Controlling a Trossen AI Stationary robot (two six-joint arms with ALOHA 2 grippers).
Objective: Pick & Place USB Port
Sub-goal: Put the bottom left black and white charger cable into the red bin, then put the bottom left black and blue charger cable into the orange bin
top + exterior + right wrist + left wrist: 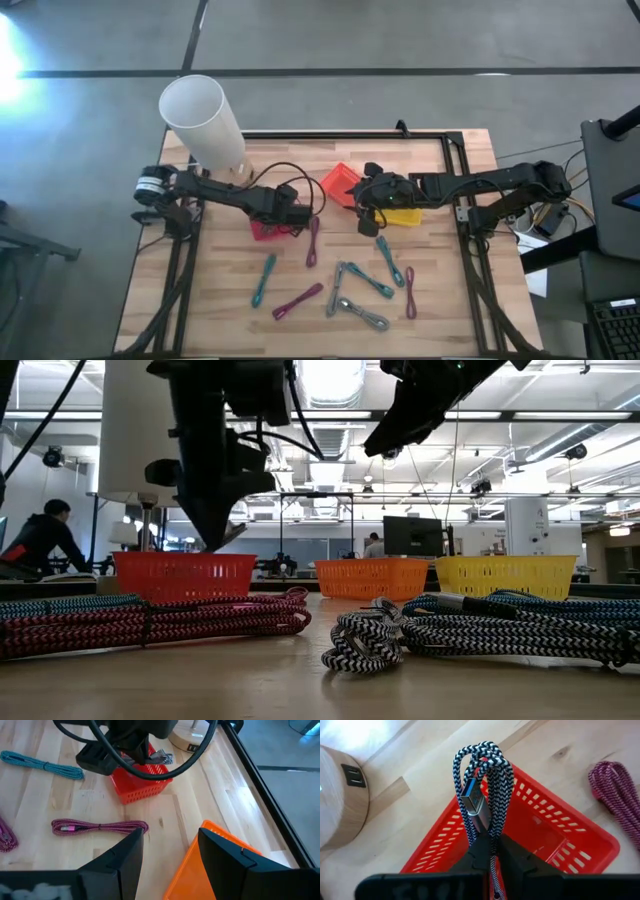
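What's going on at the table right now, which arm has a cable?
The left gripper is shut on a black-and-white cable, holding the bundle above the red basket. The right gripper is open and empty over the orange basket. Other coiled cables lie on the table, with a yellow basket beside the right arm.

We see the left arm (215, 192) stretched in from the tabletop's left edge toward the middle, its gripper (489, 851) pointing down with fingers (476, 856) pinched tight together. The right arm (490, 185) reaches in from the right edge, and its gripper (169, 851) hangs above the tabletop with fingers (125, 854) spread apart.
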